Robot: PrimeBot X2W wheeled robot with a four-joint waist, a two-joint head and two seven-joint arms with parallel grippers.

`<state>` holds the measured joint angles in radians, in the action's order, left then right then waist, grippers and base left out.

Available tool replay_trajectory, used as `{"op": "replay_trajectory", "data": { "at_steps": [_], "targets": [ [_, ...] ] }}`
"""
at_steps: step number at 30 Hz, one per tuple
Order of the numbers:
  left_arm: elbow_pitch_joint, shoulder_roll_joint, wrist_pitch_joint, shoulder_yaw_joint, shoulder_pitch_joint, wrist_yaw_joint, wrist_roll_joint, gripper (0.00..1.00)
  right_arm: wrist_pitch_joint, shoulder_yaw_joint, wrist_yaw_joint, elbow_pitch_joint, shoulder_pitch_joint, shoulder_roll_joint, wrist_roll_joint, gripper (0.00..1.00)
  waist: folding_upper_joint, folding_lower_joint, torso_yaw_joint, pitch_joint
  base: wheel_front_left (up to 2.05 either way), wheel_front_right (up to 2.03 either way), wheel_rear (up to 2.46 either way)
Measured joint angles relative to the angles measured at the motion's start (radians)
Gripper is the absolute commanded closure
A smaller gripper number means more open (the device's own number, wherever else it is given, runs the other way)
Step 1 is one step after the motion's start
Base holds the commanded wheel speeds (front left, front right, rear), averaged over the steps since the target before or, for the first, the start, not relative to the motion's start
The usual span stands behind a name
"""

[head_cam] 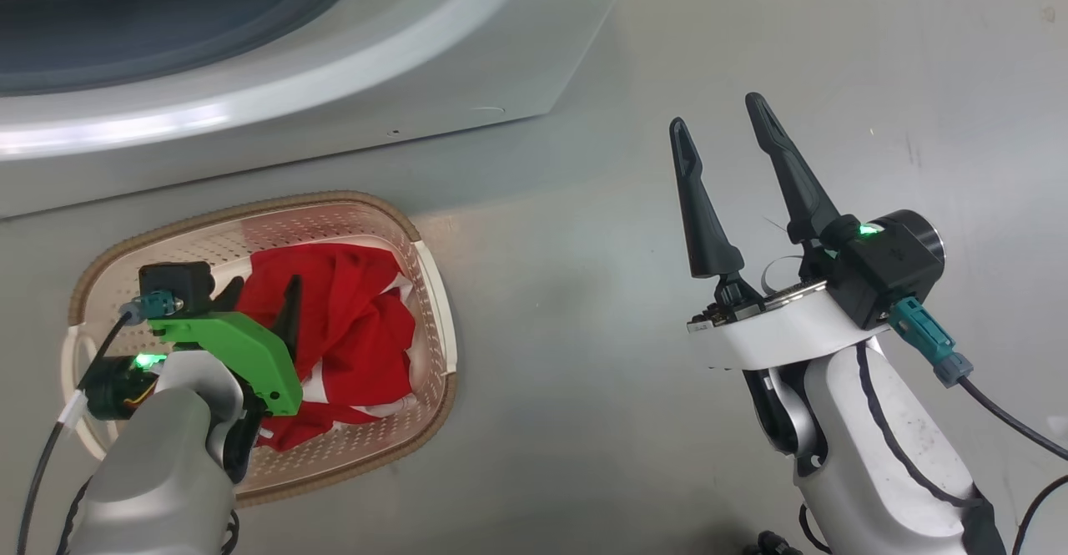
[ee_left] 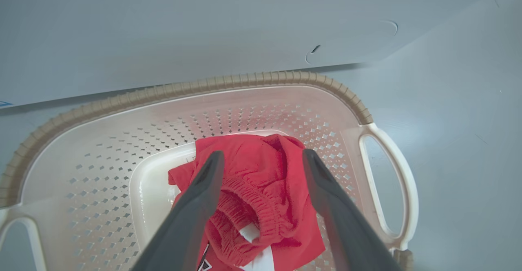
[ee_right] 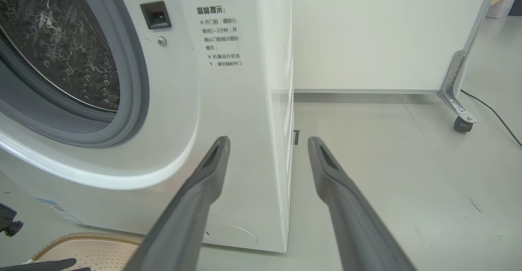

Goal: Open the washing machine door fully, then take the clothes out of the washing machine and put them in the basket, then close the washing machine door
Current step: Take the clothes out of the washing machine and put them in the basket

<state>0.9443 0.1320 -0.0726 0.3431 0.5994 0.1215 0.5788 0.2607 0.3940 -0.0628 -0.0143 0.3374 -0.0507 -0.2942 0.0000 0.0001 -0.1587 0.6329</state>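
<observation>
In the basket (head_cam: 334, 201), set on the floor (head_cam: 584, 330) just in front of the washing machine (head_cam: 350, 79), the clothes (head_cam: 359, 313) are seen as a crumpled red heap w/ white trim, lying on the basket's bottom. The L gripper (head_cam: 263, 296) is held over that heap, pointed down into the basket. Its fingers (ee_left: 195, 206) are spread apart either side of the red fabric & nothing is clamped between them; whether the tips touch the cloth can't be told. The R gripper (head_cam: 716, 117) is held well apart to the right over bare floor, fingers likewise wide apart, nothing between them. In the R wrist view the steel drum (ee_right: 61, 47) is seen through the open mouth. The visible part looks bare of clothes, but the lower part is cut off.

Step in hand, as judged: the drop into the basket, approx. done. Next move: the L arm is to be lifted straight up, clear of the rim, so no cloth gets snagged. The drum should be checked for leftovers. If none, the washing machine door is to be located & swung shut till latched.
</observation>
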Motion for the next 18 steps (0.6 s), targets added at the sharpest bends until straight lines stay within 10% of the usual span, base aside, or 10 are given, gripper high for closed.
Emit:
{"op": "replay_trajectory", "data": {
  "at_steps": [18],
  "targets": [
    [-0.14, -0.016, -0.185, -0.024, -0.047, 0.003, -0.031, 0.0, 0.0, -0.077, 0.027, -0.06, -0.088, -0.002, 0.049, 0.0, 0.0, 0.0, 0.114, -0.17, 0.0, 0.0, 0.0]
  ]
}}
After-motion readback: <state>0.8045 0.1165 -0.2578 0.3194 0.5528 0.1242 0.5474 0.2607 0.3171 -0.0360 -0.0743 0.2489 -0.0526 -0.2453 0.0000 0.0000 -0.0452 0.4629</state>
